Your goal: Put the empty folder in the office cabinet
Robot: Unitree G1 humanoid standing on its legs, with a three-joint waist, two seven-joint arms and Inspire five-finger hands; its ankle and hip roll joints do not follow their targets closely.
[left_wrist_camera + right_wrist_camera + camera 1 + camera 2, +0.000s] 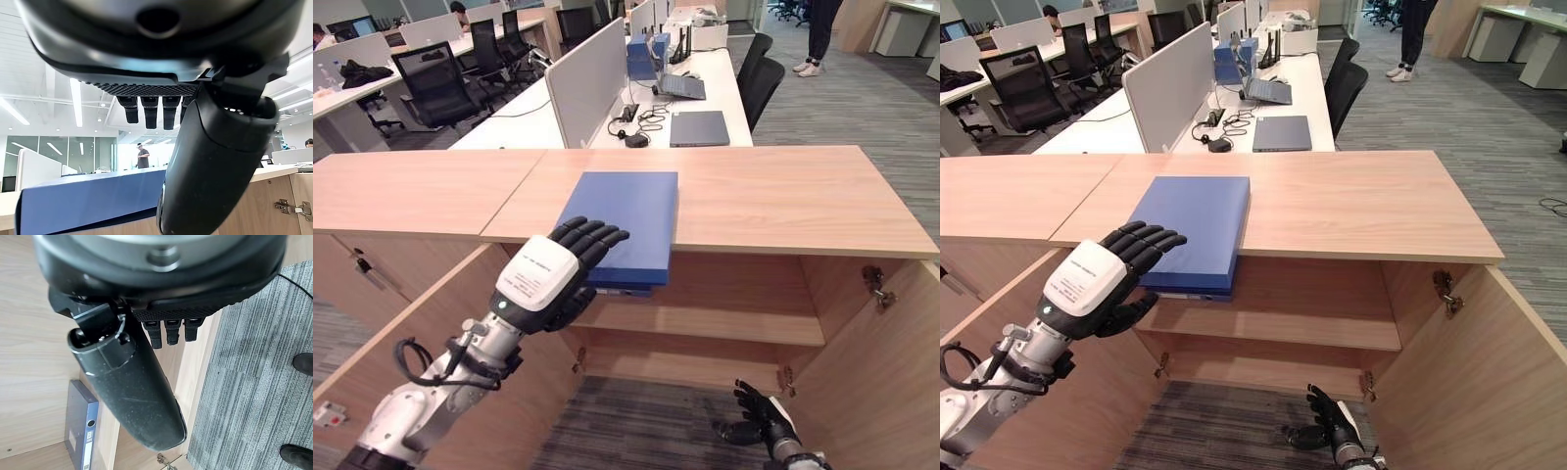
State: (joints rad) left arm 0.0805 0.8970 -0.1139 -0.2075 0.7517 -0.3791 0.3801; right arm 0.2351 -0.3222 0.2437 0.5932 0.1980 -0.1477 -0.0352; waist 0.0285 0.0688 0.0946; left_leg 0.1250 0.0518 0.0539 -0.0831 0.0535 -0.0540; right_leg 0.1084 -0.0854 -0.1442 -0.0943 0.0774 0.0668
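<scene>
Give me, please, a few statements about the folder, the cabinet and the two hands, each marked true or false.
1. The blue folder lies on the cabinet top, overhanging its front edge. True.
2. The left hand grips the folder. False: its fingers are straight, above the folder's near end.
3. The cabinet doors are closed. False: they stand open, showing a shelf.
4. The right hand is low, near the floor. True.

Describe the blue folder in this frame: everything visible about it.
The blue folder is a thick, plain, matte binder lying flat on the wooden cabinet top, its near end jutting over the open front. Its spine, with a label and finger hole, shows in the right wrist view. The left hand is at its near left corner, fingers straight above the cover; contact is unclear.
</scene>
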